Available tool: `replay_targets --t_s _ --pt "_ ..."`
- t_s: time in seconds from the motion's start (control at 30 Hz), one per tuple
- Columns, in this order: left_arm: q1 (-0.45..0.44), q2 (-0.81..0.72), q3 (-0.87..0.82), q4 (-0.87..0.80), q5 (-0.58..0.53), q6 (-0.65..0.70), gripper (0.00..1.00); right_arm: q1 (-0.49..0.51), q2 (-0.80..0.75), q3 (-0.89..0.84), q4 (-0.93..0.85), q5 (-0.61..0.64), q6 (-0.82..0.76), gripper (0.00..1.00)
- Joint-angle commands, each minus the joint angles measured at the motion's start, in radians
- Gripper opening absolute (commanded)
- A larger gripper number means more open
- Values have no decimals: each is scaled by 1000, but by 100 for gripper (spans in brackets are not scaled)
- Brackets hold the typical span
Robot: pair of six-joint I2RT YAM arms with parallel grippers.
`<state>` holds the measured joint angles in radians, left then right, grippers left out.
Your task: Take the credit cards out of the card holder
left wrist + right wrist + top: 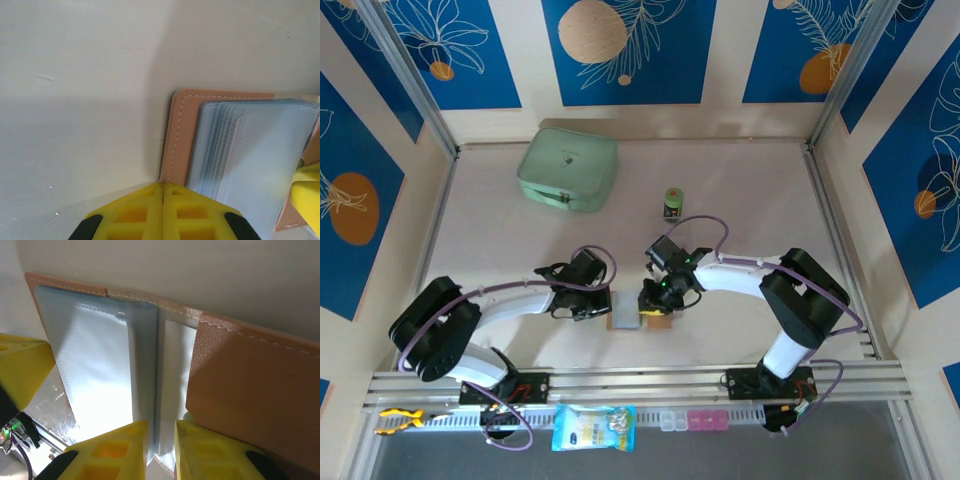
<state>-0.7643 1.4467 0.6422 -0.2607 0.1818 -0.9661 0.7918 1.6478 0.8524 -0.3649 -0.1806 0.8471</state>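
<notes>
Mint-green case (568, 168), cylinder (674, 203) well behind | open card holder (250, 400) between tools | left tool (163, 189) closed at its edge | right tool (161, 440) narrowly open over it

The card holder (250, 390) is grained, stitched leather-like material, its inner sleeves (95, 365) glossy translucent plastic, the table (75, 75) smooth matt.

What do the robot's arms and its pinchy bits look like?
The left arm and the right arm are white tubes with chunky black joints. Thin purple cables loop along them. The left tool and the right tool have bright yellow plastic fingers with square hollows and black patches. A tiny green light glows by the right one.
</notes>
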Motion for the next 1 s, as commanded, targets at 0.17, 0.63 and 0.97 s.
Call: replay_targets --t_s 0.17,0.63,0.97 --pt "-1 -19 -20 -44 -19 7 0 1 0 -30 15 -16 12 22" --pt "-2 -73 57 -108 -24 15 0 -20 -5 -91 116 -71 21 21" --pt "-3 -39 30 -18 33 -14 0 -22 -80 -86 73 -43 24 20"
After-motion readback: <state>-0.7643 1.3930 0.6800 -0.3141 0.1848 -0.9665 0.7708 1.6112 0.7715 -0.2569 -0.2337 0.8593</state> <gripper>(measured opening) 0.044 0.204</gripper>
